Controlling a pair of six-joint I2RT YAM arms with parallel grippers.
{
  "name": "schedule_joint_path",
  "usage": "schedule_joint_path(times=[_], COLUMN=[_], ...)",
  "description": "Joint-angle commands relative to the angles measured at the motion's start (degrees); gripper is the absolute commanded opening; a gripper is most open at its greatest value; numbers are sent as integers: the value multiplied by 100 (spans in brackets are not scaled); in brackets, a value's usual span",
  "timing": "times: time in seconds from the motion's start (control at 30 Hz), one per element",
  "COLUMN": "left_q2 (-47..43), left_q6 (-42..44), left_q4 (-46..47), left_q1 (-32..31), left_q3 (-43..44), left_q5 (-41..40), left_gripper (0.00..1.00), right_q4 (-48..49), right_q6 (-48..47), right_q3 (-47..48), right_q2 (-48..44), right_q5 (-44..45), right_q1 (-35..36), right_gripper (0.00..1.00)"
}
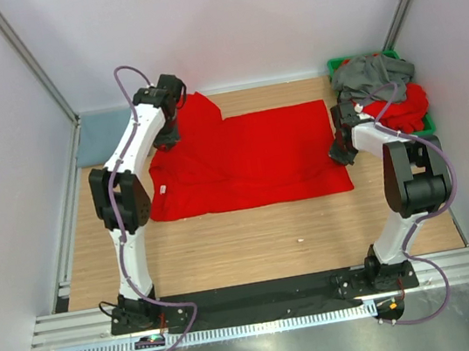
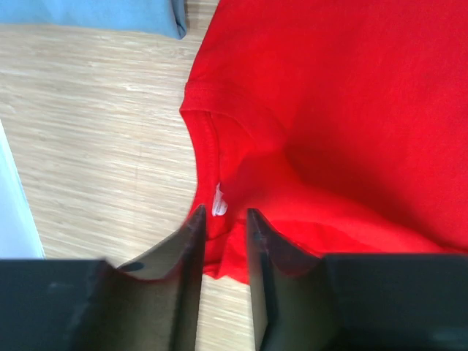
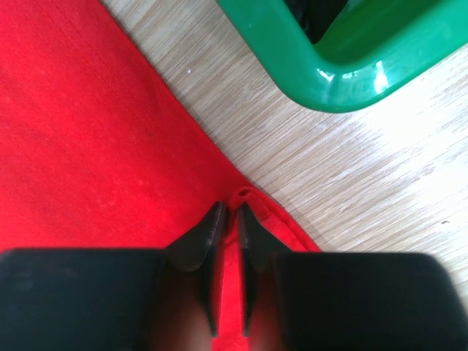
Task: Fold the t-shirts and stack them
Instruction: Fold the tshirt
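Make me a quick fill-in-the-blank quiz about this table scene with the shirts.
1. The shirt spread flat on the table is ____.
2. The bin at the far right corner is ____.
3. The left claw sits at the spread shirt's ____, beside the white label.
4. Topmost in the bin lies a dark ____ shirt.

Answers: red; green; neckline; grey

No writing can be read anywhere. The one label in sight is a small white neck label [image 2: 219, 202] sewn inside the collar of the red t-shirt [image 2: 351, 110], just above the left pincer [image 2: 223, 219]; its print is too small to read.
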Motion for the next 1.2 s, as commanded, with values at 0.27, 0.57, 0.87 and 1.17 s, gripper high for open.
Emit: schedule_joint_path(times=[0.27,0.57,0.87,1.17], left_q2=[-1338,-4062,-4715,-4961], left_q6=[-555,-1996,-2858,-3237], left_q4=[515,2439,3267,3802], left_q1=[2,37,133,757], left_q3=[-952,-5082,-6825,-7599], left_q5=[-695,411,482,701], left_gripper=[89,81,69,72], right_q4=[-456,87,-52,62], right_q6=[-388,-723,-723,-828], right_q3=[554,-710,-1449,-1713], right_q2=[-969,-2843,-3055,-3038], right_q5=[521,-785,-875,-700], right_q1=[-11,375,542,499], right_gripper=[93,93,93,94])
